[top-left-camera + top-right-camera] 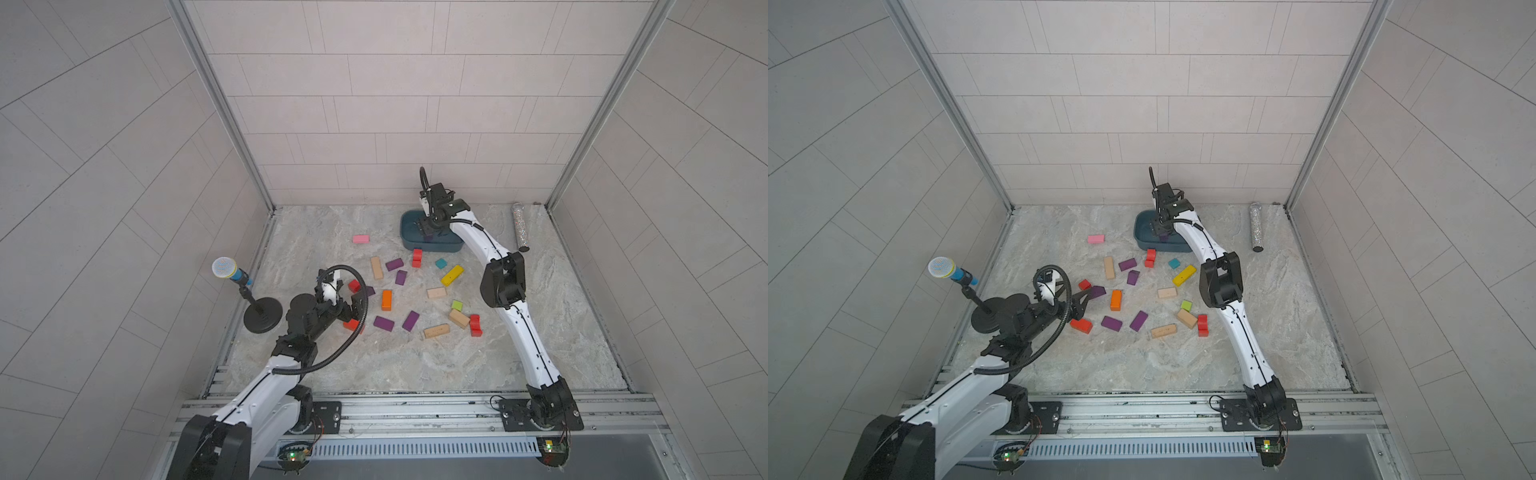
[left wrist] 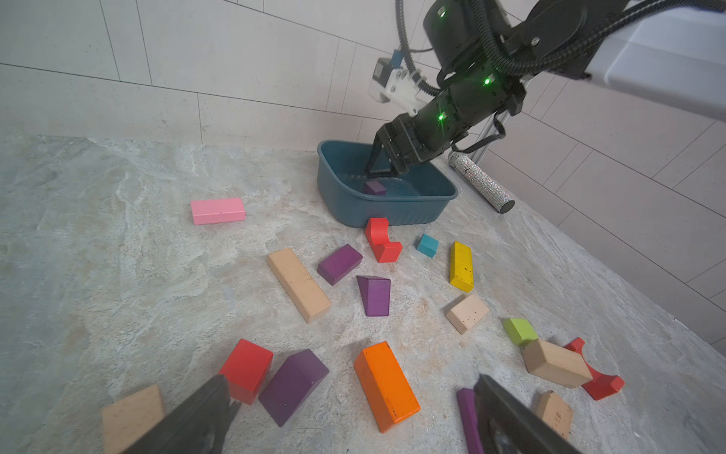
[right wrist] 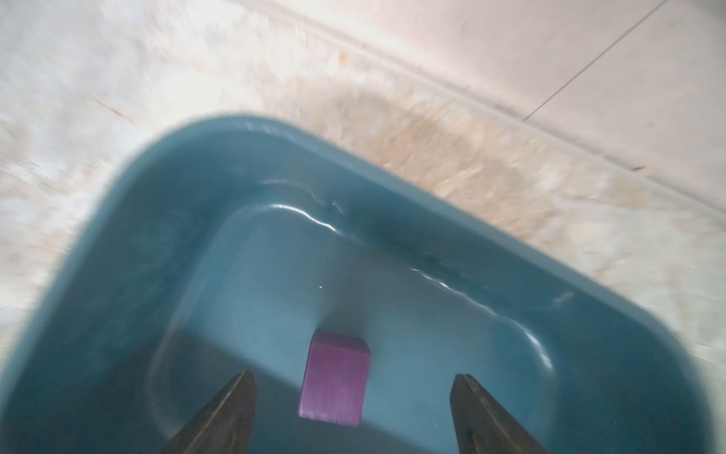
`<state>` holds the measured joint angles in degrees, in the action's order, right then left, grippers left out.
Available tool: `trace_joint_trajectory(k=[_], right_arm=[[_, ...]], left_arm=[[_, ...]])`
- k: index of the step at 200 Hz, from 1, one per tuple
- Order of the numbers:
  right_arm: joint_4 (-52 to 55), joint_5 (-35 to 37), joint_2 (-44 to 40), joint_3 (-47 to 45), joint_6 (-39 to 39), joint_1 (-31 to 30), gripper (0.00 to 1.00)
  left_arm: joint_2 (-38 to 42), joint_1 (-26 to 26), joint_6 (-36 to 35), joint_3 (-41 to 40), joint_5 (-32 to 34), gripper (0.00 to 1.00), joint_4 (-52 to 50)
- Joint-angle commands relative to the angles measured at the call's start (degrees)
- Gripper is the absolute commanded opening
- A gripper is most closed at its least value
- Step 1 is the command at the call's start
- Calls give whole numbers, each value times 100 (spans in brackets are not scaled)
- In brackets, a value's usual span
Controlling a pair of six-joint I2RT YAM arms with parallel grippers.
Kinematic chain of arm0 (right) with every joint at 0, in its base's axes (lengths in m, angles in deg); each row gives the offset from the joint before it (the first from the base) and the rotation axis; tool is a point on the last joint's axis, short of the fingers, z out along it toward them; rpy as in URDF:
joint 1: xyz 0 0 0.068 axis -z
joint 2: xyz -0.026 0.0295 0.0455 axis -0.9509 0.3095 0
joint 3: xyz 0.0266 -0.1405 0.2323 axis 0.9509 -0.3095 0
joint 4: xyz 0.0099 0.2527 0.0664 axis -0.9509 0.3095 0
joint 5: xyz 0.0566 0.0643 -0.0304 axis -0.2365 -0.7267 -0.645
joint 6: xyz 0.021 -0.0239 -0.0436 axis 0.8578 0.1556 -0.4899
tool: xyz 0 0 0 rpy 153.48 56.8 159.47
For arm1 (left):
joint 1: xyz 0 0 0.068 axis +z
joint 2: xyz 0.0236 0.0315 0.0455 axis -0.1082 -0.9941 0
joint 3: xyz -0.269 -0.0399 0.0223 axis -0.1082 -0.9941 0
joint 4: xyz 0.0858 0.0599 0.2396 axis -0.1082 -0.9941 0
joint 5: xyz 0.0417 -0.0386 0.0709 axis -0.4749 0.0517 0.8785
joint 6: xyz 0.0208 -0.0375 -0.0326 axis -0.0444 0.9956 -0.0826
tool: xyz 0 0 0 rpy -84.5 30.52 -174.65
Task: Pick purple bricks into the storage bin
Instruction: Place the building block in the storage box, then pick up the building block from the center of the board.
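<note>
Your right gripper [image 3: 352,373] hangs inside the storage bin [image 3: 118,275] with its jaws spread wide and nothing in them. A purple brick [image 3: 334,381] lies on the bin floor between the fingers, touching neither. That wrist view is smeared, and its lower edge cuts off the bin's near wall. Your left gripper [image 2: 349,379] is likewise wide open and empty over the scattered blocks. Its blurred fingers hide part of one purple piece [image 2: 469,420]. In a top view the left arm's cable covers most of another purple block [image 1: 370,291]. The other purple bricks [image 1: 394,264] lie loose on the table, outside the bin.
</note>
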<state>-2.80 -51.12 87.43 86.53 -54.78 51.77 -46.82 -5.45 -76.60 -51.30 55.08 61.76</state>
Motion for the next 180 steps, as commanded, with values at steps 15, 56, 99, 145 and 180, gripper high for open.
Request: trace_joint_trajectory(k=[15,56,99,145,180], right_arm=[[512,-85,-1059,196,-217,-66,88],[979,-365,-1659,-143,-391,-248,86],[350,-709,-3130,-2424,-368,-940,81],[-933,-649,-3990,-4723,212,-1573,82],[-1604,-253,-3562,-5361,1276,-1718,76]], left_arm=[[300,-22,-67,103,97,100,-215],[460,-23,-97,141,139,100,-413],[676,-28,-112,144,219,100,-599],[679,-22,-92,141,277,100,-617],[610,-26,-83,124,274,100,-505]])
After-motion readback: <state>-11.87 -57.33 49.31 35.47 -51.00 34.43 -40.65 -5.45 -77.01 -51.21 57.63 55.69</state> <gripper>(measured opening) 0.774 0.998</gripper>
